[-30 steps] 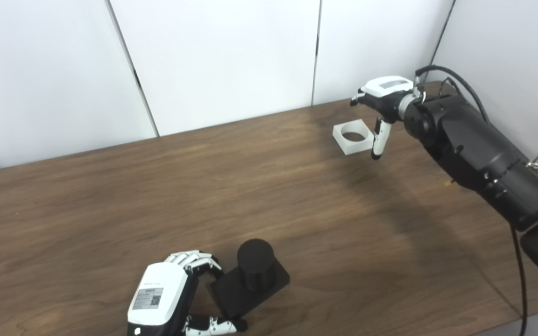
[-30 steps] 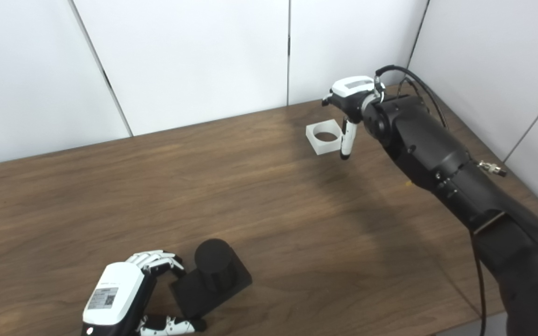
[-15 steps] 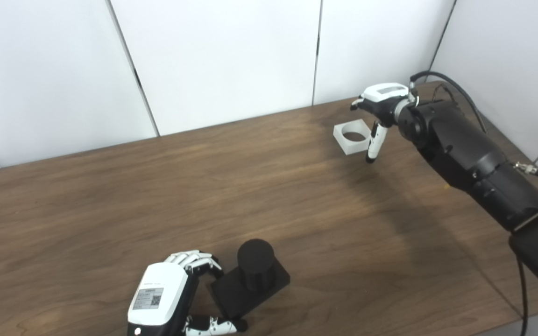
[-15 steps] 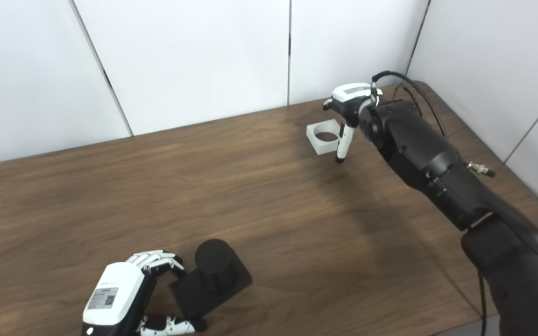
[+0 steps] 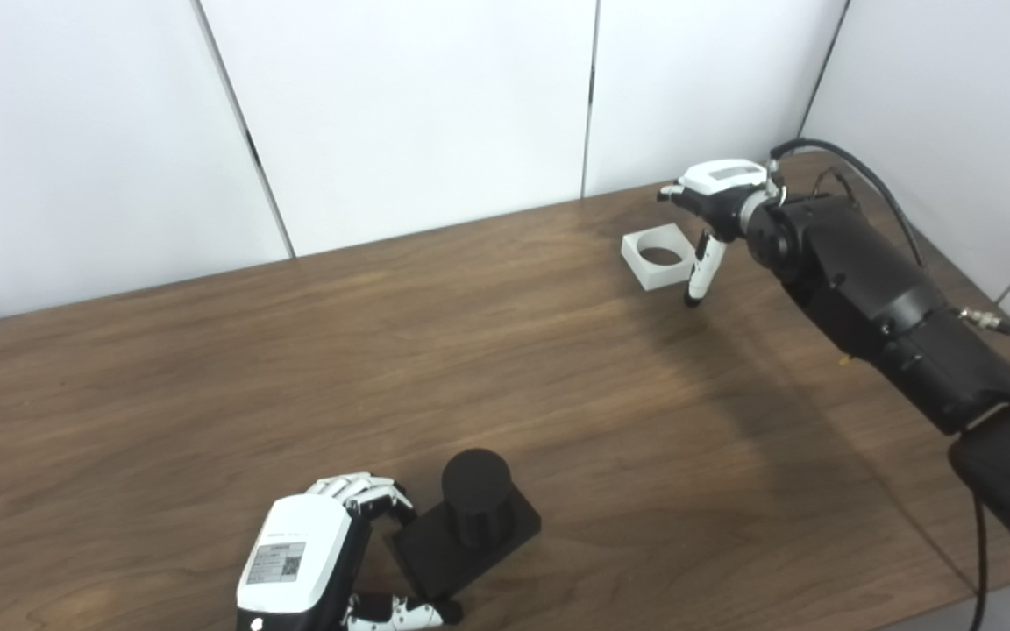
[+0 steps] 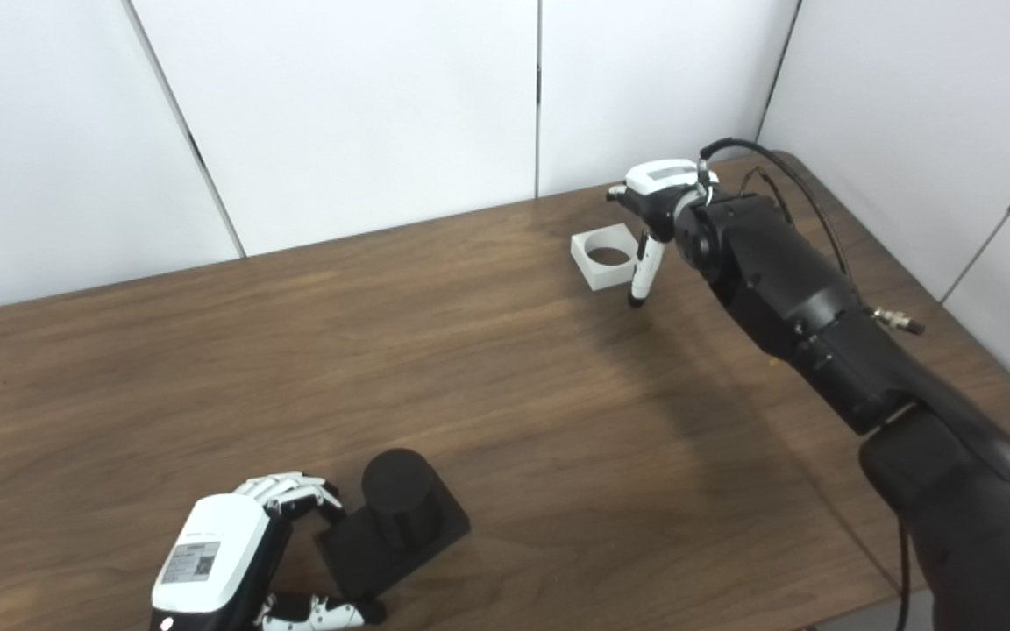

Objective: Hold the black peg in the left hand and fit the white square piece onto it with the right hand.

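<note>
Right hand (image 5: 708, 188) open beside white square piece (image 5: 658, 255)

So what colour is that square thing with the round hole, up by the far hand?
White. The square piece shows best in the left eye view.

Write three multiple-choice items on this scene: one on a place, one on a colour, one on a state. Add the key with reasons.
1. Where is the white square piece?
A. near edge of the table
B. far right of the table
C. on the peg

2. What colour is the peg?
A. black
B. white
C. red

3. What does the left robot hand do?
A. hangs open above the table
B. grips the peg's flat base
C. holds the white piece

Key: 1 B, it lies flat by the right robot hand, near the back wall. 2 A, peg and base are black. 3 B, its fingers wrap the base's edge.
</note>
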`<action>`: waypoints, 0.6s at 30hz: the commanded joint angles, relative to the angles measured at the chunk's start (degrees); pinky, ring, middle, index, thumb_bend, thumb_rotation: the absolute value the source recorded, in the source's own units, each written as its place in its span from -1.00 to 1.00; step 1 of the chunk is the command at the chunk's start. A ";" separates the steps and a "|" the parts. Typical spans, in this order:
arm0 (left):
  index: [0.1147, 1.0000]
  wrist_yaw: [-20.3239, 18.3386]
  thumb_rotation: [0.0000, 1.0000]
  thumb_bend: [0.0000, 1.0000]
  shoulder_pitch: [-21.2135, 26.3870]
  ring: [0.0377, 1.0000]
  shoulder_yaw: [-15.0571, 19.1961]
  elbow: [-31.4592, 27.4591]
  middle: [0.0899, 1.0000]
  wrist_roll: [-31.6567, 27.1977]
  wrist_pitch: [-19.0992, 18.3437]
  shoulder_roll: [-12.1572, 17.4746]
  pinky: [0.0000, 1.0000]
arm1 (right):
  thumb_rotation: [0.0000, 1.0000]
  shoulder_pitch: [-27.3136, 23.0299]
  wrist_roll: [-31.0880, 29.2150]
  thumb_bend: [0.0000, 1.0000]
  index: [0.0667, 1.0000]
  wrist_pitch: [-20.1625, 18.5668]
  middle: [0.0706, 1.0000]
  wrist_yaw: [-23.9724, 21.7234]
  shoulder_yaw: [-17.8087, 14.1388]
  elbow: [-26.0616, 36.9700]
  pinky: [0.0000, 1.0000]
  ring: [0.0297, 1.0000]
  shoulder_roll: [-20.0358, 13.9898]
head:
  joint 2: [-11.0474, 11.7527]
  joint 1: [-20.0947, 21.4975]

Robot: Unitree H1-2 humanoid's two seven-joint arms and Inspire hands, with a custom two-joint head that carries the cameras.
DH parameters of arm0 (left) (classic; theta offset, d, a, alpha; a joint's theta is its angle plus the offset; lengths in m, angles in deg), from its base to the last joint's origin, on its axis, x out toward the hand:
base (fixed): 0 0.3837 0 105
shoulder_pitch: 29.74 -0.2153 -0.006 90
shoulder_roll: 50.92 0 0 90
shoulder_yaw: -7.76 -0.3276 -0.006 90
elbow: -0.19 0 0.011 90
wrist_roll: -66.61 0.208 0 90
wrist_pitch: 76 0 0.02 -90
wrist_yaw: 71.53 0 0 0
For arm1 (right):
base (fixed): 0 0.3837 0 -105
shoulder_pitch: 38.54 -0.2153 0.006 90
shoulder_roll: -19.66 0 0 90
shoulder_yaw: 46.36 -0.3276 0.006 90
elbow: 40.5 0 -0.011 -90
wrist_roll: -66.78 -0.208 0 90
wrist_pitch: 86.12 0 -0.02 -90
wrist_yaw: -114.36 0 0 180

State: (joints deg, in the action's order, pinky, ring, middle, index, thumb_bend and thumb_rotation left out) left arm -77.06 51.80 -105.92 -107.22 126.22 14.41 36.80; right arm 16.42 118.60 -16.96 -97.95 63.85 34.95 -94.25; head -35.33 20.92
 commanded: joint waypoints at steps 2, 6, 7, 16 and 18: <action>-0.16 -2.50 -0.92 0.03 -1.09 0.51 -0.09 0.72 0.38 2.90 -2.04 0.84 0.53 | -0.59 -3.28 0.36 0.77 0.91 0.74 1.00 2.37 -0.77 -0.29 1.00 1.00 -0.84 | -0.13 -0.06; -0.16 -2.71 -0.92 0.03 -1.18 0.50 -0.22 0.43 0.38 3.38 -2.17 0.63 0.52 | -0.58 -3.59 0.07 0.74 0.89 1.23 0.99 2.97 -0.75 -1.33 1.00 1.00 -0.45 | -0.16 -0.31; -0.16 -2.46 -0.92 0.03 -1.21 0.50 -0.21 0.55 0.38 3.43 -2.11 0.54 0.52 | -0.58 -3.75 0.03 0.73 0.89 1.33 0.99 3.06 -0.68 -1.55 1.00 1.00 -0.29 | -0.18 -0.38; -0.16 -2.57 -0.92 0.03 -1.19 0.50 -0.52 0.67 0.38 4.02 -2.23 0.07 0.52 | -0.58 -5.36 0.33 0.65 0.76 3.01 0.97 5.10 0.67 -4.94 0.99 1.00 0.98 | 0.03 -1.04; -0.16 -2.67 -0.92 0.03 -1.18 0.50 -0.59 0.61 0.38 4.17 -2.33 -0.05 0.52 | -0.58 -5.54 0.26 0.64 0.74 3.36 0.96 5.60 0.83 -5.39 0.98 1.00 1.16 | -0.03 -1.14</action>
State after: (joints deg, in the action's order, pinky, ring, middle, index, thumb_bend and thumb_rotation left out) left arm -77.15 51.32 -106.09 -107.70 127.58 13.90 35.98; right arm 14.32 118.67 -14.56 -94.23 65.03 29.24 -92.22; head -35.33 19.78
